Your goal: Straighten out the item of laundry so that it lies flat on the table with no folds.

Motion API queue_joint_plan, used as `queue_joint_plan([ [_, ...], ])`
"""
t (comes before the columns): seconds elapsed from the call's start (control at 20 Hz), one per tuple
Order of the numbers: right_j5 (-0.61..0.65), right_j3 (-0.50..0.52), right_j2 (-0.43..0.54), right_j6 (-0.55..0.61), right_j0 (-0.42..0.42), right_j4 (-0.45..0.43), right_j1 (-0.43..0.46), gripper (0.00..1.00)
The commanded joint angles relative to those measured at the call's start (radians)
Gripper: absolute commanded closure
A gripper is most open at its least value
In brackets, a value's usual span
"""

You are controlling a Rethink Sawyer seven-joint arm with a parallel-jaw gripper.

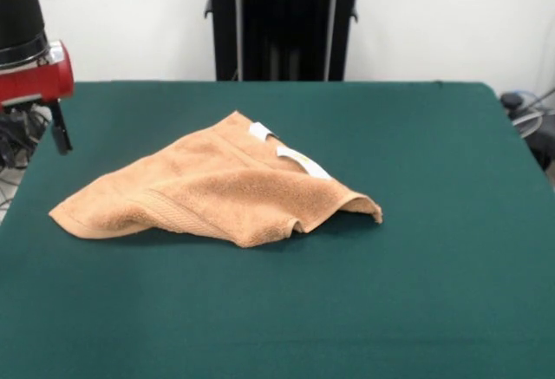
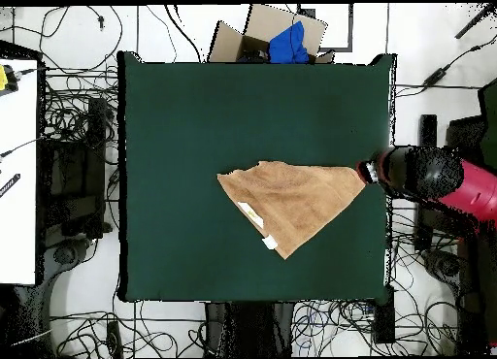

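Observation:
The orange-tan towel (image 1: pixel 217 188) lies in the middle of the green table (image 1: pixel 434 223), folded over into a rough triangle, with one fold raised at its front right corner. Two white tags (image 1: pixel 302 160) show on its far edge. In the overhead view the towel (image 2: pixel 296 200) points toward the table's (image 2: pixel 194 113) right edge. My gripper (image 1: pixel 59 134) hangs off the red and black arm above the table's left edge, beside the towel's left corner and apart from it. In the overhead view the gripper (image 2: pixel 367 170) is just off the towel's right tip.
A black upright frame stands behind the far edge. A cardboard box with blue cloth (image 2: pixel 281 37) sits beyond the table's top edge in the overhead view. Cables cover the floor around the table, and a white desk (image 2: pixel 17 171) stands at the left.

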Motion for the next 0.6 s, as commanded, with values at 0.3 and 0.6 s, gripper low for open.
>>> queue_joint_plan([
  [0.3, 0.2, -0.13, 0.027, -0.077, 0.068, -0.054, 0.103, 0.0],
  [0.6, 0.211, -0.072, 0.029, -0.086, 0.051, -0.048, 0.105, 0.0],
])
